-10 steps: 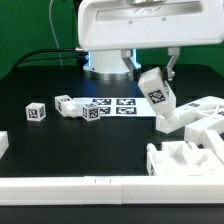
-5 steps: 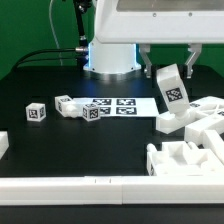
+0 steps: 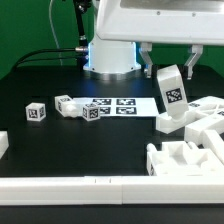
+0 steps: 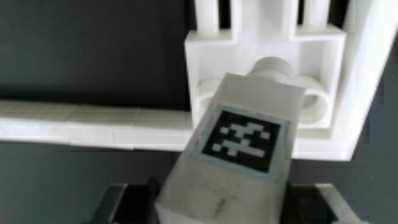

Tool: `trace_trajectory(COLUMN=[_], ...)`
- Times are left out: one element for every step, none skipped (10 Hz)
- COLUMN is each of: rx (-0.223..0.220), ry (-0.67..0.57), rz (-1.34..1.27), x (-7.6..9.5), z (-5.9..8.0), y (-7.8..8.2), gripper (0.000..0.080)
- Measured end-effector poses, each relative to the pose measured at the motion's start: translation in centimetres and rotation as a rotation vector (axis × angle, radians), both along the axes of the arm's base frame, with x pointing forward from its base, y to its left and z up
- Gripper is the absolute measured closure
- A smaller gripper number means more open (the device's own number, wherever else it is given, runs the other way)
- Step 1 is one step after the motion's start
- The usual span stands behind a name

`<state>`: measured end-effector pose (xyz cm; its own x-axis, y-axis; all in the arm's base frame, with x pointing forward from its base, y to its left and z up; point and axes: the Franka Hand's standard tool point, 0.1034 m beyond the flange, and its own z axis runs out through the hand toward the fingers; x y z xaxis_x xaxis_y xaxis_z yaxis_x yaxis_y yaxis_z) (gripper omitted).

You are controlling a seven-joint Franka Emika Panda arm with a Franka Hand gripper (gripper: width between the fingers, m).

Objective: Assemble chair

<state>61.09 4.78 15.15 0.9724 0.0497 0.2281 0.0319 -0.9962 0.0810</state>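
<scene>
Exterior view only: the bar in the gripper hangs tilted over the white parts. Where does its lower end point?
Observer: In the wrist view, the bar ends in a rounded tip that hovers above the slotted part.
Operator: Is it seated?
Observer: No. The bar runs at a slant to that part's slats, not in line with them.
Operator: And the grip?
Observer: The gripper has its dark fingers on both sides of the bar.
</scene>
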Motion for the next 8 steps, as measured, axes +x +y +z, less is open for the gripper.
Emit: trace_trajectory(rx=[-0.043,-0.050,-0.044,-0.042,-0.042,-0.051,-0.095,-0.142], ry=[-0.034,-0.038,-0.036,-0.035,-0.035,-0.038,-0.040,-0.030], rz=[0.070,0.082,0.079,0.081,0.083,0.088,0.133,0.181], x=[0.5,0.6,0.6,0.6,0.6,0.5,0.5,1.1], z=[0.5,0.6,0.5,0.5,0.5,0.1,-1.0,-1.3], y=[0.5,0.9,0.9,1.0,1.0,1.3,2.3,3.0], gripper=[0.0484,0.0484,0.0484,0.0484,0.0484,0.0484,0.0484,0.0484])
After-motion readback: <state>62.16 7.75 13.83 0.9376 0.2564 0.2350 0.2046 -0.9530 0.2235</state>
